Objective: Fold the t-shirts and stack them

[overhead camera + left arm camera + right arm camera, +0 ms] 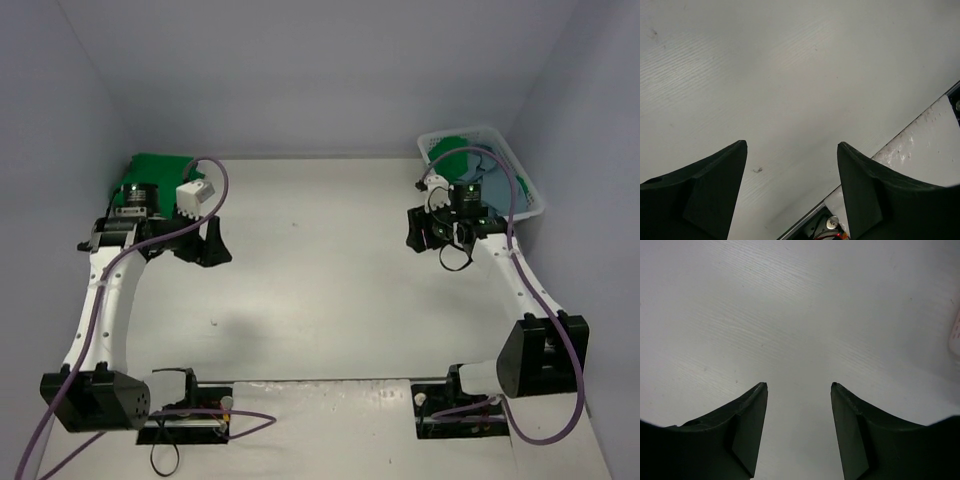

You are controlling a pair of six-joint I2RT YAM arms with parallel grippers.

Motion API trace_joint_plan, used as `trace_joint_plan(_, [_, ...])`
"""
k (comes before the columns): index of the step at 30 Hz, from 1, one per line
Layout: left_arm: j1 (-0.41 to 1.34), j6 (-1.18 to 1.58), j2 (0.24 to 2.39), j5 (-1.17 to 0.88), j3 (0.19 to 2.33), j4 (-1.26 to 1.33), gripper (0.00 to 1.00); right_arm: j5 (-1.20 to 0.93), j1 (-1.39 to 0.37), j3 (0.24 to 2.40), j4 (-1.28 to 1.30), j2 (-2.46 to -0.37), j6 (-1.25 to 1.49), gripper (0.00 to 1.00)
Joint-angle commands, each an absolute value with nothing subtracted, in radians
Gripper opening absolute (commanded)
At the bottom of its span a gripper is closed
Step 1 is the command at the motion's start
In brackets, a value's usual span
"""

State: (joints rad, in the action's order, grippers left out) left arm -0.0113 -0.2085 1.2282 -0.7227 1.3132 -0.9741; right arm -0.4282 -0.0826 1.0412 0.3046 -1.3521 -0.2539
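A bright green t-shirt [158,168] lies on the white worktop [320,300], far to the left of the white plastic basket [487,130] in the back right corner. Another green t-shirt [447,152] and a light blue t-shirt [495,190] sit inside the basket. The right gripper [799,385] hovers just left of the basket and the left gripper [791,145] is across from it near the loose green shirt, both with jaws spread over bare worktop, holding nothing.

Light is even and diffuse, from overhead. Shadows on the table [320,290] are faint and soft. Near fingers [700,200] are dark and slightly blurred.
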Motion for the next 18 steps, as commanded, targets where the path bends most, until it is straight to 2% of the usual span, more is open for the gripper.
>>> trace_joint_plan(1, [-0.095,-0.207,1.152,-0.798,1.292,-0.879,0.68,-0.426,-0.064,1.042,0.252,-1.318,-0.232,0.5])
trace_joint_plan(7, [-0.178,-0.166,1.079,-0.853,1.233,-0.838,0.72,-0.454,-0.026,1.023,0.249,-1.293,-0.229,0.51])
trace_joint_plan(18, [-0.186,-0.147,1.084,-0.839,1.223,-0.83,0.73,-0.48,0.026,1.005,0.238,-1.249,-0.225,0.5])
